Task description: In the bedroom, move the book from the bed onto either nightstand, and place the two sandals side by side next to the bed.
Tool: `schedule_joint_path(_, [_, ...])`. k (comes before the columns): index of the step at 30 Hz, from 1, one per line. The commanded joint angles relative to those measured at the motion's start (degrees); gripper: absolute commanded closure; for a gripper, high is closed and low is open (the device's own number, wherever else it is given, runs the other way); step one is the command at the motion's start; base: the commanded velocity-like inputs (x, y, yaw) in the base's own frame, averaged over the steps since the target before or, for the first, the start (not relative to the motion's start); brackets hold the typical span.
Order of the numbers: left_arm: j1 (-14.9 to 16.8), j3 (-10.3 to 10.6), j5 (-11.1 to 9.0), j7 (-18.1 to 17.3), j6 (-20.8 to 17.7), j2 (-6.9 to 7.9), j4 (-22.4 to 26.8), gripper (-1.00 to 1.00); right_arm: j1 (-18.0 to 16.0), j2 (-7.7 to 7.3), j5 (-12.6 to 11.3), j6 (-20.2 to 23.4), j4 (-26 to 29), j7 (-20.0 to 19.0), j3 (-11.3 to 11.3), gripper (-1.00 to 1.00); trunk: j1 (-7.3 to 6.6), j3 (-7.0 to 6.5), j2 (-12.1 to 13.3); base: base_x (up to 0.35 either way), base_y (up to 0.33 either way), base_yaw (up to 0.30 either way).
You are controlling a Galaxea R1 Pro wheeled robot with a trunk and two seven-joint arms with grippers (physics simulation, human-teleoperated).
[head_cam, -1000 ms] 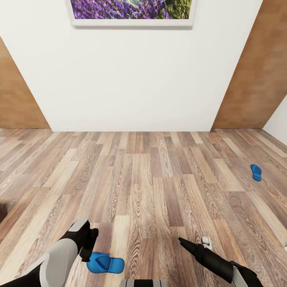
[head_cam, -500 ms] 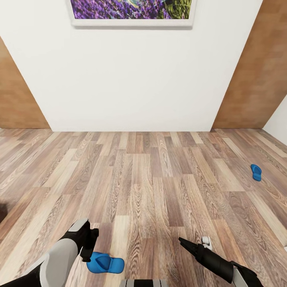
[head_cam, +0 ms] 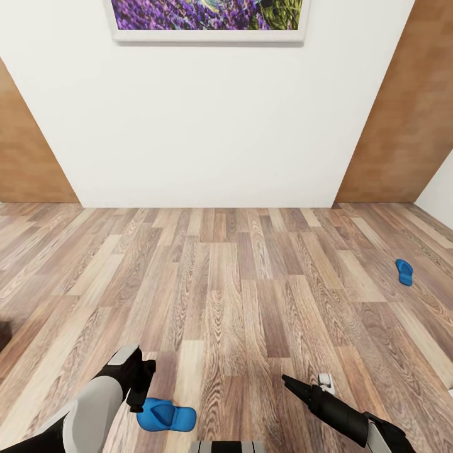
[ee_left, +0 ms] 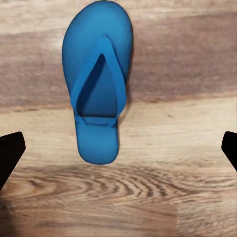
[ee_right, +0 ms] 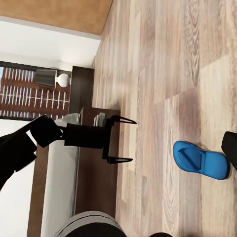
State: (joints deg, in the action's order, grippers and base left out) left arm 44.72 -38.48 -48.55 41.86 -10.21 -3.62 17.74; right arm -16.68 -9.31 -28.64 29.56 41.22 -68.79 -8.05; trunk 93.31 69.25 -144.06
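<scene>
Nothing moved; smooth blue sandal (ee_left: 98,84) on wood-grain planks (head_cam: 239,296).

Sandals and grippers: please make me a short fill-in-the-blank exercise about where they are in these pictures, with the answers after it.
1. The near sandal and the far sandal are both coloured ____.
2. Both sandals lie on the wooden ____.
3. The left gripper hangs above the near sandal with its fingers ____, holding nothing.
4. The far sandal lies on the robot's ____ side.

Answers: blue; floor; open; right
</scene>
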Motion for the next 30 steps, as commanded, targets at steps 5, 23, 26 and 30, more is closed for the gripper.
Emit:
schedule_joint_path(5, [0.01,-0.02,-0.14,0.27,-0.32,0.15,0.22,-1.0,-0.02,-0.01,-0.28,0.5,0.0,-0.1,-0.03,-1.0,0.12,1.15,-0.08,0.0,0.0,0.0])
schedule_joint_path(23, [0.03,-0.01,-0.14,-1.57,-0.49,0.12,0.21,-1.0,-0.02,-0.01,-0.28,0.49,0.0,-0.05,-0.03,-1.0,0.58,5.14,-0.33,0.0,0.0,0.0])
schedule_joint_path(26, [0.02,-0.01,-0.14,-1.84,-0.5,0.11,0.23,-1.0,-0.02,-0.01,-0.28,0.49,0.0,-0.08,-0.02,-1.0,0.58,5.14,-0.33,0.0,0.0,0.0])
schedule_joint_path(30, [0.03,-0.01,-0.14,-2.24,-0.51,0.05,0.24,-1.0,-0.02,-0.01,-0.28,0.5,0.0,-0.06,-0.01,-1.0,0.58,5.14,-0.33,0.0,0.0,0.0])
